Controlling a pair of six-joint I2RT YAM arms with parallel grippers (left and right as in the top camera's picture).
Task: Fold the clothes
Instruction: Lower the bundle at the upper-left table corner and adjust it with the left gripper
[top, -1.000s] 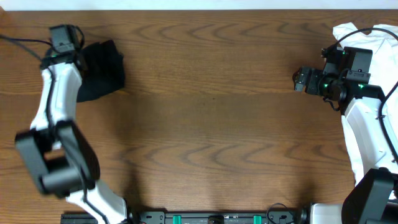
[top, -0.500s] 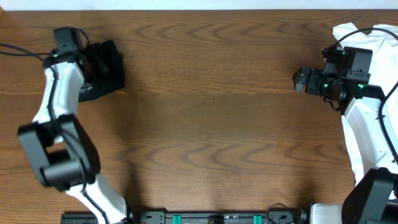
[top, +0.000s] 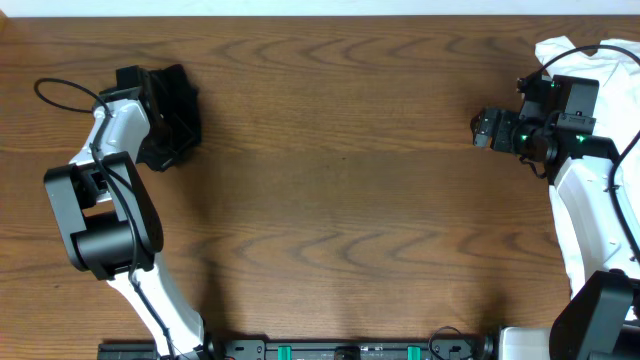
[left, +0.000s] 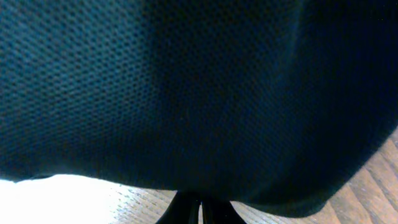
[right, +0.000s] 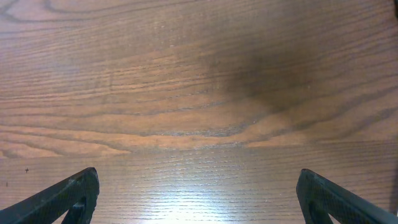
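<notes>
1. Clearly, the black shirt (top: 172, 112) lay bunched at about ten o'clock on the table (top: 340, 190), well apart from the white shirt (top: 560, 55) heaped at two o'clock.
2. The left gripper (left: 200, 210) had its jaws pressed together on a pinch of that dark fabric, which filled nearly the whole wrist view.
3. The right gripper (top: 483, 129) hung at about three o'clock with jaws spread wide, holding nothing over bare wood.
4. The step in hand, as I judged it, was drawing the shirt toward the middle to spread it. Doing it well meant lifting only enough to free the cloth, then dragging slowly toward four o'clock so the thin fabric unrolled rather than trailed in a lump. The right gripper would need to come across for an opposite edge.
5. Against a second earlier, the left wrist had swung from the shirt's nine o'clock side over its top. The jaws had gone from slightly apart to closed, and the cloth had gathered tighter. The right arm had not moved.
</notes>
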